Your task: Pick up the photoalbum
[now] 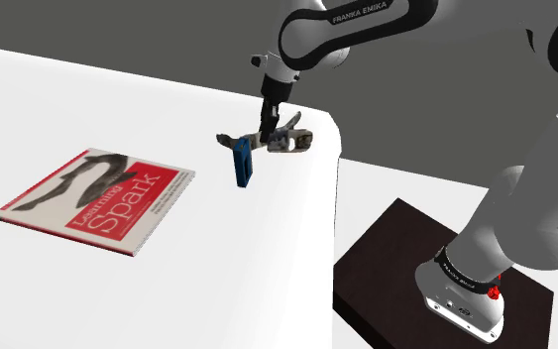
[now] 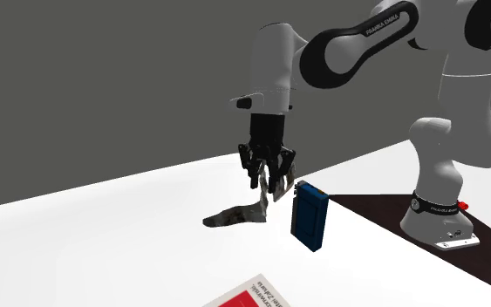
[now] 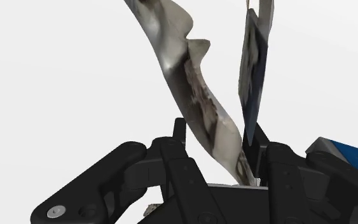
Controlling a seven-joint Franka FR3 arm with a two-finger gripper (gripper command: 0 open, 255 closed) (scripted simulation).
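The photoalbum [image 1: 288, 142] looks light and far from stiff. It is drawn as an opened, warped thing of thin grey-beige leaves with mottled, photo-like patches, and in the wrist view one leaf [image 3: 196, 89] curls in waves while a second, darker leaf stands apart from it. Such leaves will probably flex and swing if taken at an outer edge. The safer hold, to my judgement, is low where the leaves meet, near the spine, with the fingers pressing across the thickness. The surface seems matte rather than slick, yet a thin leaf could slide out of a light pinch. The black gripper [image 1: 279, 127] comes down from above and is open around part of the album. In the wrist view its two fingers stand apart, with the base of the leaves near the right one. The album sits in the upper middle of the shoulder view, near the far corner of the white table [image 1: 217, 288]. In the second exterior view its lower end [image 2: 235, 214] spreads at the table; I cannot tell whether it touches. A blue box-like thing [image 2: 309, 215] stands just beside it, and a red book [image 1: 93, 198] lies well apart at the left.
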